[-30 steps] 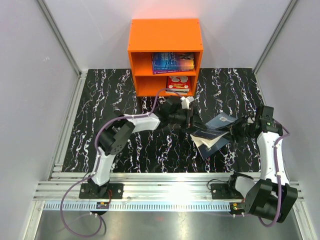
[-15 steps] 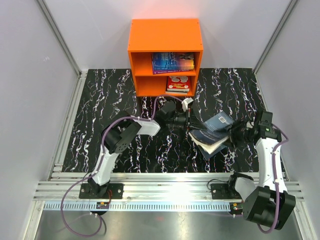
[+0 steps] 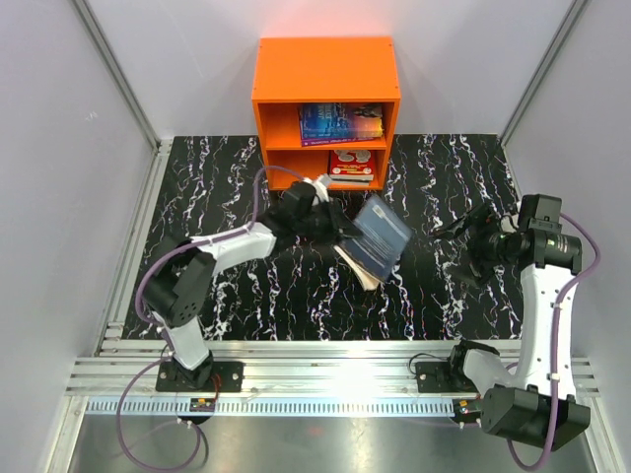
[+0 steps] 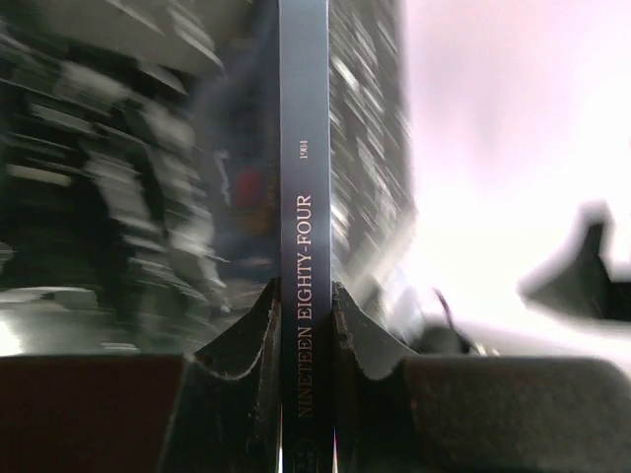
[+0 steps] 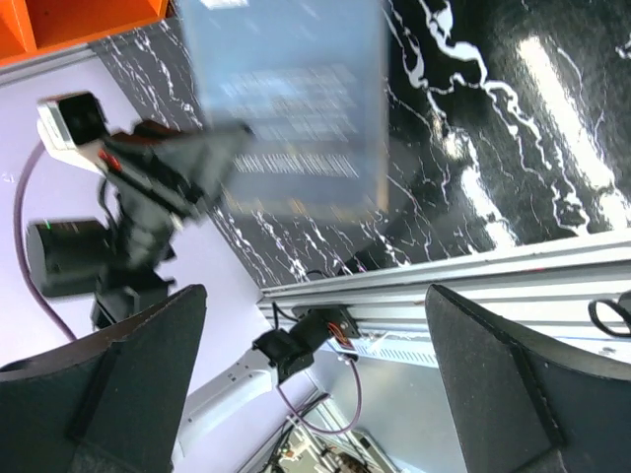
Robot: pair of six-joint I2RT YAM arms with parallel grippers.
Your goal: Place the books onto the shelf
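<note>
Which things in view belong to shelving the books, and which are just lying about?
Job: bright orange two-compartment shelf; dark blue-grey paperback clamped in left end effector; blue-covered book, upper compartment; red-covered book, lower compartment.
Just there: black white-veined tabletop; aluminium rail; purple cable.

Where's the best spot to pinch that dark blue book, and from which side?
Across the book's spine, one finger on each cover, coming in from the spine side, as the left arm's fingers do. It is thin, and its bound edge is likely stiffest.
</note>
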